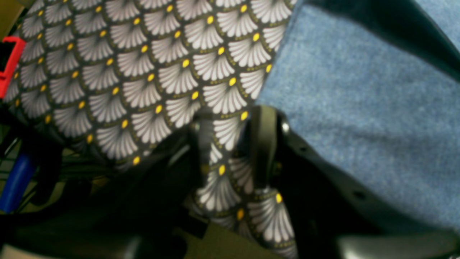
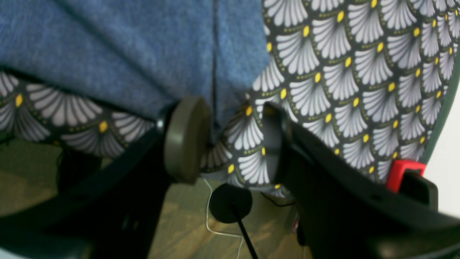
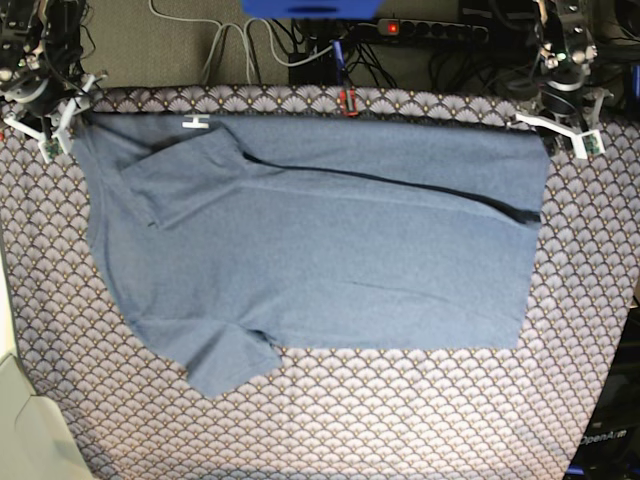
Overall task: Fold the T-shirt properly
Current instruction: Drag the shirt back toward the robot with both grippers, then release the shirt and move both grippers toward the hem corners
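The grey-blue T-shirt (image 3: pixel 330 250) lies flat on the scallop-patterned tablecloth (image 3: pixel 330 420), plain side up, with a long fold crease across its upper half and its white neck label (image 3: pixel 197 123) at the far left. My left gripper (image 3: pixel 565 128) is at the shirt's far right corner. In the left wrist view its jaws (image 1: pixel 230 144) stand apart over the flat tablecloth, with the shirt (image 1: pixel 359 108) beside them. My right gripper (image 3: pixel 45 130) is at the far left corner. Its pads (image 2: pixel 187 138) stand apart over the tablecloth edge and the shirt's hem (image 2: pixel 125 54).
A red clamp (image 3: pixel 348 100) grips the table's far edge; clamps also show in the left wrist view (image 1: pixel 9 66) and the right wrist view (image 2: pixel 402 172). Cables and a power strip (image 3: pixel 430 28) lie behind the table. The floor lies below the far edge.
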